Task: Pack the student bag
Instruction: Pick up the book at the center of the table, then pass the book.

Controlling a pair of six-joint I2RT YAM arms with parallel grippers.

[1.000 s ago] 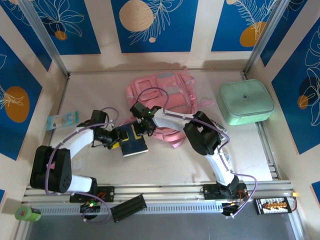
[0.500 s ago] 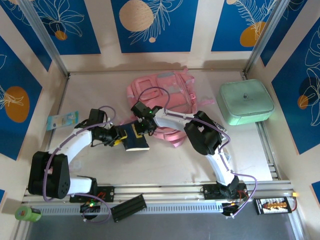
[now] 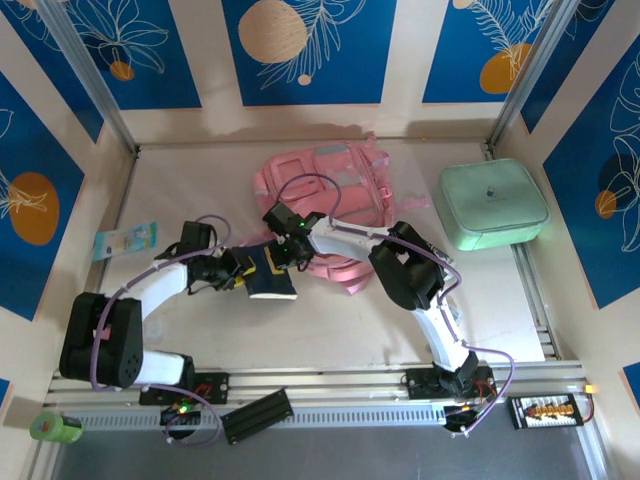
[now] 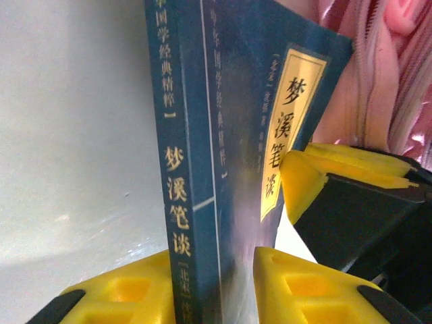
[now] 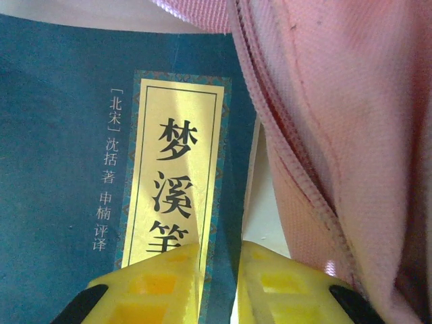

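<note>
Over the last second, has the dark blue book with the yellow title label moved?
Yes. The dark blue book has shifted slightly away from the arms' bases, towards the pink fabric backpack, which has stayed put.

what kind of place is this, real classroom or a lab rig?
Likely a lab robot cell, not a real room: tabletop boxed in by aluminium posts and blue printed panels, left arm and right arm bolted to a rail at the near edge, staged props (pink backpack, mint-green case, blue book).
</note>
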